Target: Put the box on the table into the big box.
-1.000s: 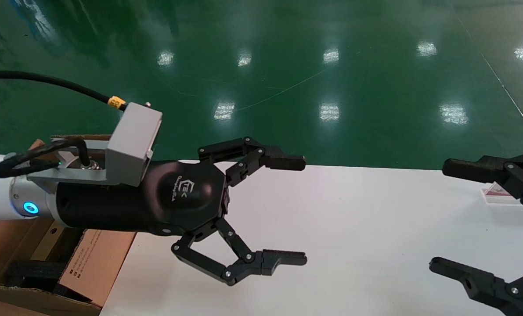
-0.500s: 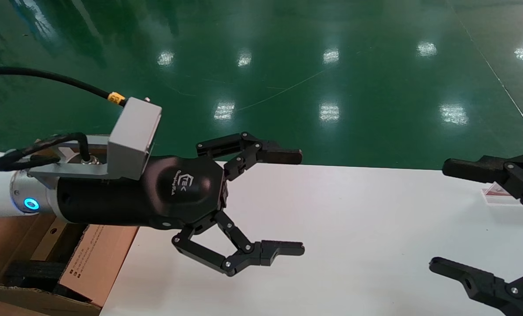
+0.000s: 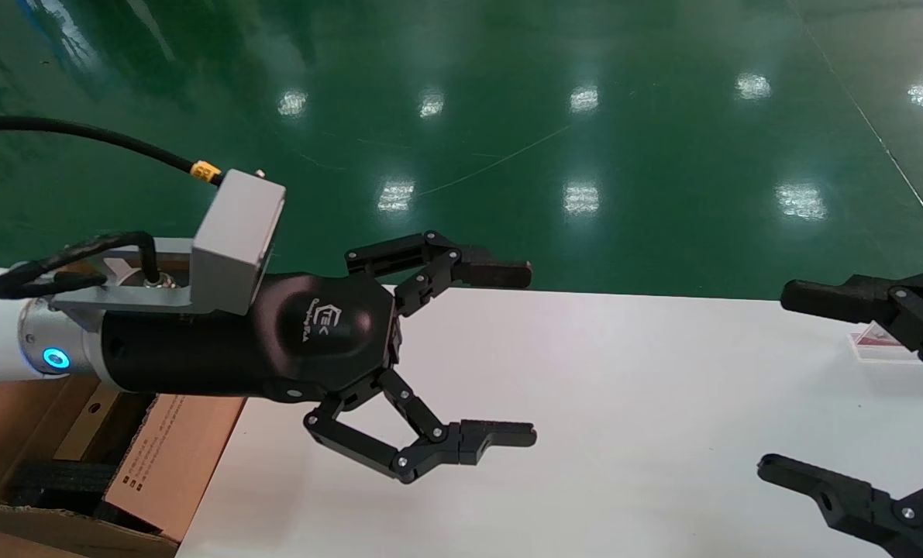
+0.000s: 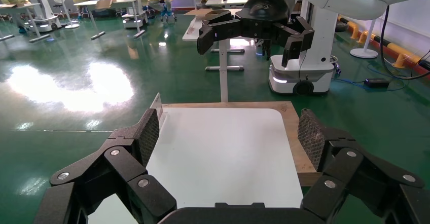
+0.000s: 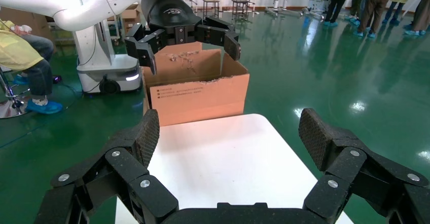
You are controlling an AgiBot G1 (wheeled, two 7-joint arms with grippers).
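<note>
Left gripper (image 3: 519, 353) centre-left of frame, jaws spread, empty, hovering above the white table (image 3: 624, 403). Right gripper (image 3: 779, 380) at right edge, also spread, empty. Small box not visible anywhere; likely already inside the flapped carton (image 3: 159, 457), lower left.

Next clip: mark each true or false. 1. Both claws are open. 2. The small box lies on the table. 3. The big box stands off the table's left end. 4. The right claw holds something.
1. Both claws open: true. The left claw and right claw hang spread above the table.
2. False: no small box shows on the table in any view.
3. True: the big box stands there.
4. False: it is empty.
</note>
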